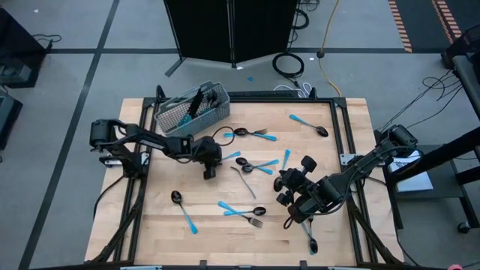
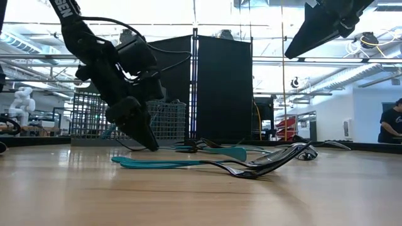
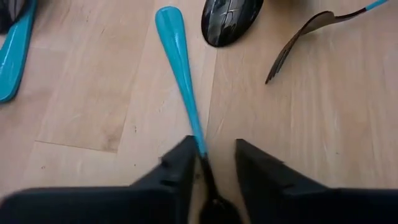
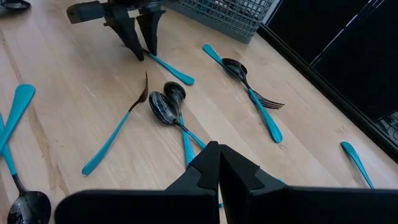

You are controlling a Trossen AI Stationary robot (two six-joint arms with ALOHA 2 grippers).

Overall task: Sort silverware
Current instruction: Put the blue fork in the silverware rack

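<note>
One slim light-blue-handled dark metal utensil (image 3: 183, 81) lies on the wooden table (image 3: 323, 124) between my left gripper (image 3: 211, 162) fingers, spread astride its neck; I judge pinching comes next.

A grey wire-mesh basket (image 1: 192, 109) sits on the wooden table (image 1: 165, 217).

Probably a robotics lab: a wooden bench (image 1: 247, 225) on grey floor, black partition (image 2: 223, 94), another robot (image 2: 24, 100) behind.
</note>
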